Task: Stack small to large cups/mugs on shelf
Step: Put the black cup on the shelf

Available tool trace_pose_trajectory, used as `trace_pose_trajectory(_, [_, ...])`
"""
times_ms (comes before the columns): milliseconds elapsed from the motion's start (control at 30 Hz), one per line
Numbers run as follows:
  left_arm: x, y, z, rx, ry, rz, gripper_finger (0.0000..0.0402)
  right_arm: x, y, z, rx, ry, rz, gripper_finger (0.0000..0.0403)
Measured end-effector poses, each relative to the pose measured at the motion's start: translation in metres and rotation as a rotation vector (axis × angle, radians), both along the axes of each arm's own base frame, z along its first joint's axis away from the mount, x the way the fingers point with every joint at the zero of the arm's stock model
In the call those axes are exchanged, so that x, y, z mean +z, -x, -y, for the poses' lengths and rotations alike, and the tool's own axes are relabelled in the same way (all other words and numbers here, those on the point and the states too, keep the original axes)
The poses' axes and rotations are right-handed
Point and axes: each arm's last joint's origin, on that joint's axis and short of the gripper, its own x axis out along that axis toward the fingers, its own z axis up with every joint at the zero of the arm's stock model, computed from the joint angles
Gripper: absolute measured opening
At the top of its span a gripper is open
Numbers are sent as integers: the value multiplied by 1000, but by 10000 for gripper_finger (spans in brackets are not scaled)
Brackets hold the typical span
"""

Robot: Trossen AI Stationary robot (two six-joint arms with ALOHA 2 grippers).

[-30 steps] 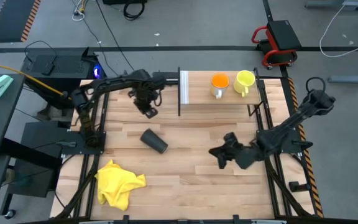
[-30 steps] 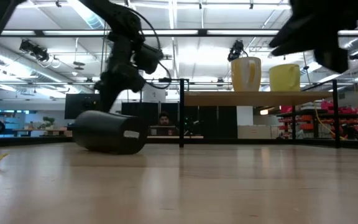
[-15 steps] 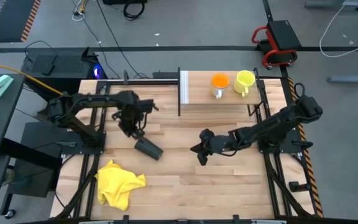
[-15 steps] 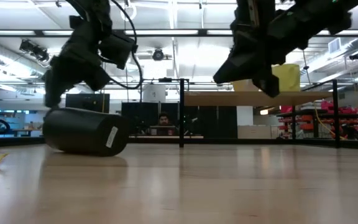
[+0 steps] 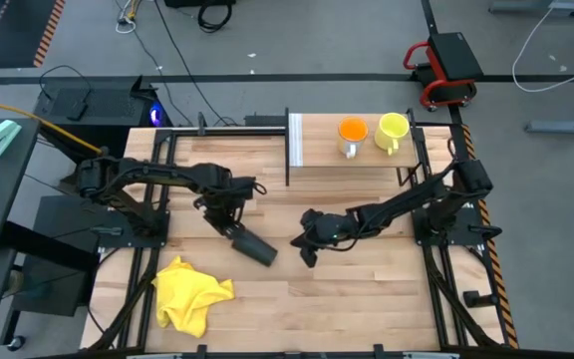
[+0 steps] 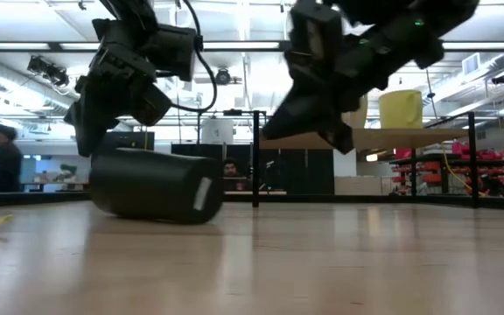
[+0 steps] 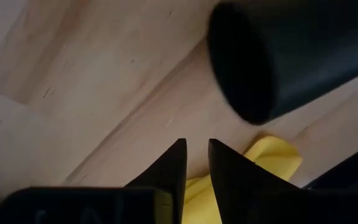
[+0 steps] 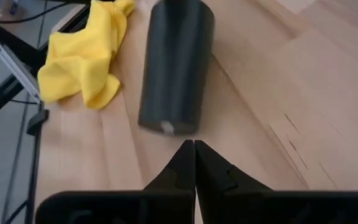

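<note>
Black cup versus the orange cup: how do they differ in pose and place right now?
The black cup lies on its side on the tabletop, between the two arms; the orange cup stands upright on the shelf, beside the yellow-green mug. The black cup is the longer, plain dark cylinder; the orange cup is shorter with a pale base. Neither is held.

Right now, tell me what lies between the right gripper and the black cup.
Nothing but bare wooden tabletop. The right wrist view shows the right gripper, fingers shut, pointing at the black cup lying on its side, with only planks between; the high view agrees.
</note>
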Motion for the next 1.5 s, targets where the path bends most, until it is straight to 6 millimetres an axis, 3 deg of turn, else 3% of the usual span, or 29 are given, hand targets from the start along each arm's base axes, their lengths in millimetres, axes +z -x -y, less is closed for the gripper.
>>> trace_pose_trajectory(267, [-1, -10, 7, 30, -12, 57, 74, -7, -24, -3, 8, -4, -25, 4])
trace_pose_trajectory(600, [-20, -32, 8, 53, -42, 128, 67, -19, -24, -5, -13, -28, -72, 3])
trace_pose_trajectory(767, [-24, -33, 6, 49, -83, 118, 66, -22, -23, -1, -32, -23, -99, 2])
trace_pose_trajectory(900, [-20, -31, -6, 97, -147, 132, 60, -18, -22, -1, -48, -11, -87, 3])
trace_pose_trajectory(1167, [-18, -37, -32, 210, -220, 218, 56, 8, -5, 13, -213, 153, -128, 2])
trace_pose_trajectory(1300, [-17, -47, -41, 248, -235, 320, 54, 5, -6, 22, -215, 136, -152, 2])
trace_pose_trajectory(1500, [-19, -48, -49, 269, -248, 332, 45, -8, -8, 28, -234, 96, -202, 1])
